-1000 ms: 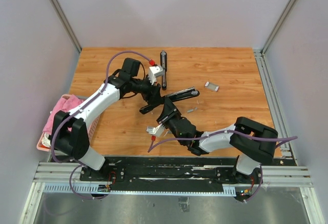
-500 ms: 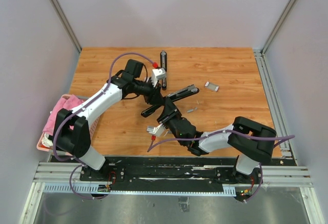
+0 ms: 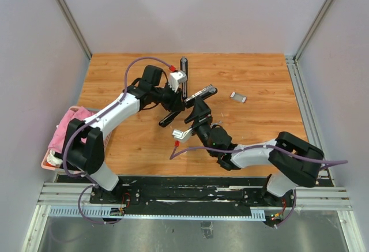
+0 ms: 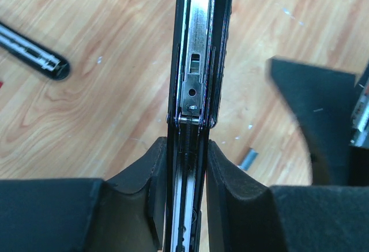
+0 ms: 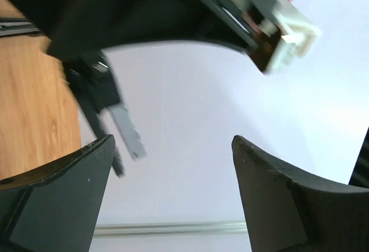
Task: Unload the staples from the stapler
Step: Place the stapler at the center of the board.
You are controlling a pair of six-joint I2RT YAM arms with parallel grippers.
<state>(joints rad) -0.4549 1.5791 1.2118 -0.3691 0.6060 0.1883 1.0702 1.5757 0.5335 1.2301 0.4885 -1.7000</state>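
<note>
A black stapler [image 3: 203,93] is swung open at mid-table, and my left gripper [image 3: 176,103] is shut on it. In the left wrist view the stapler [image 4: 199,61] runs straight up from between my fingers [image 4: 153,165], its silvery channel and spring exposed. A short grey strip of staples [image 4: 249,158] lies on the wood just right of it. My right gripper [image 3: 199,109] hovers open right beside the stapler, holding nothing. Its wrist view looks up at the wall through wide-apart fingers [image 5: 69,177], with a blurred part of the stapler [image 5: 127,132] at the upper left.
A second black stapler [image 3: 184,74] lies at the back, its end showing in the left wrist view [image 4: 34,53]. A small white-and-grey box [image 3: 238,97] sits to the right. A pink cloth in a basket [image 3: 68,124] stands at the left table edge.
The left gripper closed on the stapler and tipped it further back. The right gripper let go, opened wide and moved back and to the right.
</note>
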